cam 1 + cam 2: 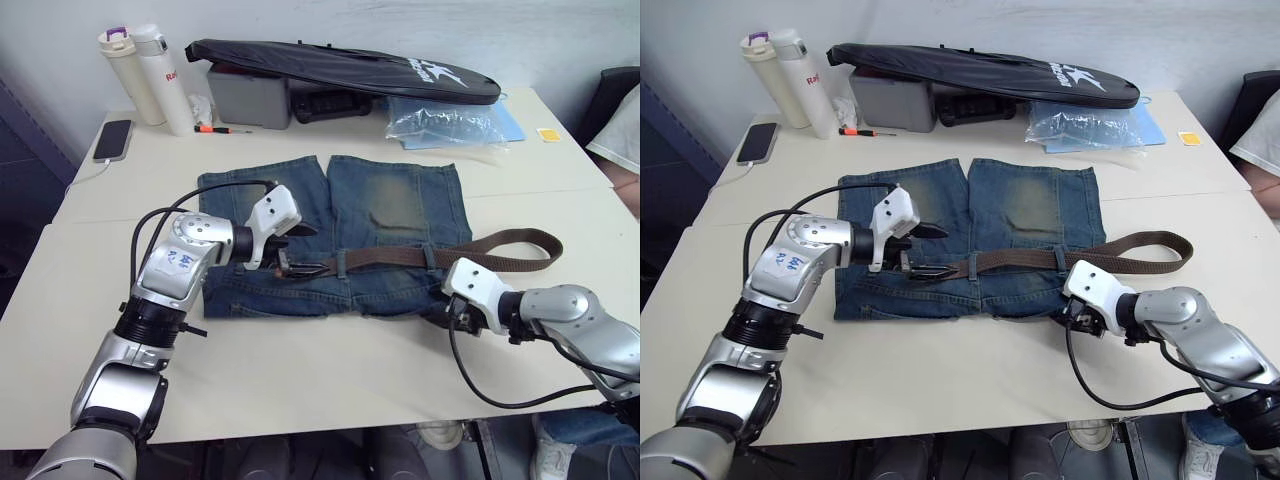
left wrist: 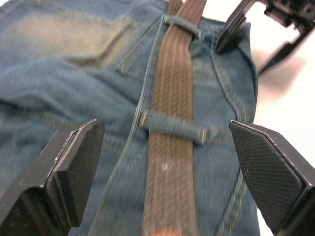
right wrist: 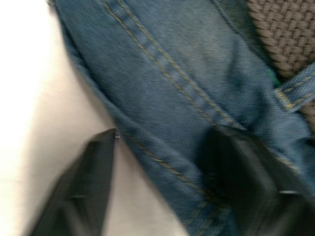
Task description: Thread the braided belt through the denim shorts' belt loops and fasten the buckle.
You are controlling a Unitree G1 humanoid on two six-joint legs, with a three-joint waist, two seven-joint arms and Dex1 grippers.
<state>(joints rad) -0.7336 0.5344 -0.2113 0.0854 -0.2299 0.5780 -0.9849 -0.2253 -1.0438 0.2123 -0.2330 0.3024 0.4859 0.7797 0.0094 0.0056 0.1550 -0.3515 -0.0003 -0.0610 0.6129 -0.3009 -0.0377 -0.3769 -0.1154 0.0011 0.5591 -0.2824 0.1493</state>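
While the dark-brown woven braided belt [image 1: 400,257] lies lengthwise along the waistband of the faded blue denim shorts [image 1: 390,205], we see its leather end [image 1: 291,269] directly beneath the spread left gripper [image 1: 290,252], with the right gripper [image 3: 162,162] open astride the waistband's opposite corner

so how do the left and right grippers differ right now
The left gripper hovers over the braided belt near its leather end, wide open and gripping nothing. The right gripper sits at the opposite end of the denim shorts, at their waistband corner, one finger on denim, the other over the table. Both are open.
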